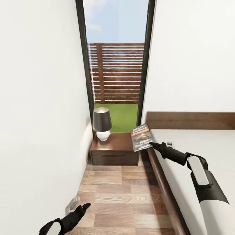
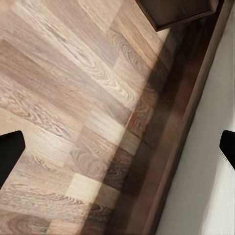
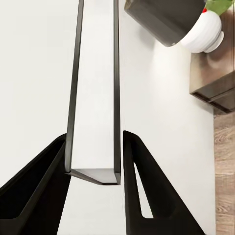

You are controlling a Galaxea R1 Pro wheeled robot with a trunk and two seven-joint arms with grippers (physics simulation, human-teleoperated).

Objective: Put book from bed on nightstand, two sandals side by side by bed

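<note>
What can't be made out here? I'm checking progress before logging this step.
- Dark paperback book, head view: lower cover hidden behind the right claw.
- Dark brown wooden nightstand, left wrist view: cut off by the frame edge.
- Dark-shaded white-based lamp, right wrist view: cropped by the edge.

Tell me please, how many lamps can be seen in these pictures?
1. The lamp stands on the nightstand beside the bed, under the window; the right wrist view shows the same one. Another may be hidden outside the frame.
</note>
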